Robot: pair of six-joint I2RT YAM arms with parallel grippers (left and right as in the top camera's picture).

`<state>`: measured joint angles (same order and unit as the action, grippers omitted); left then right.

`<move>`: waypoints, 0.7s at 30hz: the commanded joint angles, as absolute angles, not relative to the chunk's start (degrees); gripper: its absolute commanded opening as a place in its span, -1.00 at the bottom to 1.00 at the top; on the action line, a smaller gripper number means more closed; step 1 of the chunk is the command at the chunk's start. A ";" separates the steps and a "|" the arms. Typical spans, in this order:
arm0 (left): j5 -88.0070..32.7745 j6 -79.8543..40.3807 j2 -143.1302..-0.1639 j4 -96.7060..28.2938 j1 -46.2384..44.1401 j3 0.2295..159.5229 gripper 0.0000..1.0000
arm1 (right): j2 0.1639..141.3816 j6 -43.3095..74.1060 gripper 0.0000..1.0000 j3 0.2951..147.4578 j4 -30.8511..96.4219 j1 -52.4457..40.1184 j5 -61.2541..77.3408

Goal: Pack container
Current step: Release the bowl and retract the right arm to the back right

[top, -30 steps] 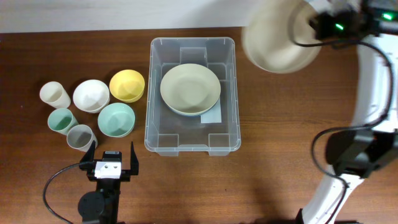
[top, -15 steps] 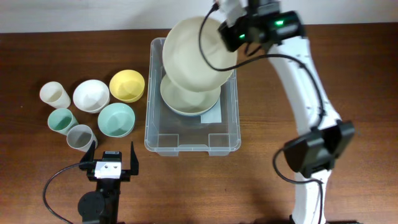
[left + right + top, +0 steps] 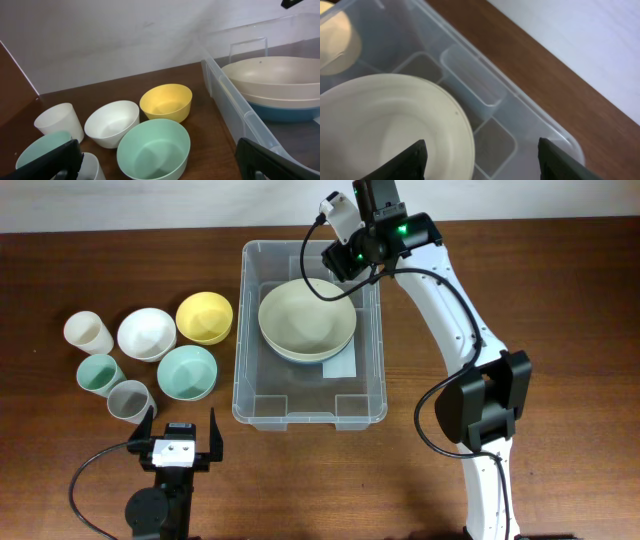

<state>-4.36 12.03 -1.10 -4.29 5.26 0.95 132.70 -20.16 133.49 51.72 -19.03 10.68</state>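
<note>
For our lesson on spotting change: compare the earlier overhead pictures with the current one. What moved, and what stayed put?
The right arm swung its large cream bowl leftward from beyond the container and down onto the lower bowls inside; the right gripper is now open, so let go. The left gripper, small bowls and cups stayed.

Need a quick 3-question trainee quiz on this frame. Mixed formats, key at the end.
1. Multiple choice: how many stacked bowls lie in the container? A) one B) two C) three
2. True or false: the left gripper is shut on a cup.
3. Fill in: in the overhead view, the yellow bowl sits to the ___ of the container.

Key: 1 C; 2 false, its fingers are spread with nothing between them; 3 left.
</note>
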 commanded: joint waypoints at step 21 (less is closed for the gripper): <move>-4.95 12.75 -0.67 -4.16 5.04 0.54 0.99 | 131.61 2.24 0.98 139.44 64.29 14.39 -2.96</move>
<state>-4.36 12.03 -1.10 -4.27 5.26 0.95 132.60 0.99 139.20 62.74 11.99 -5.04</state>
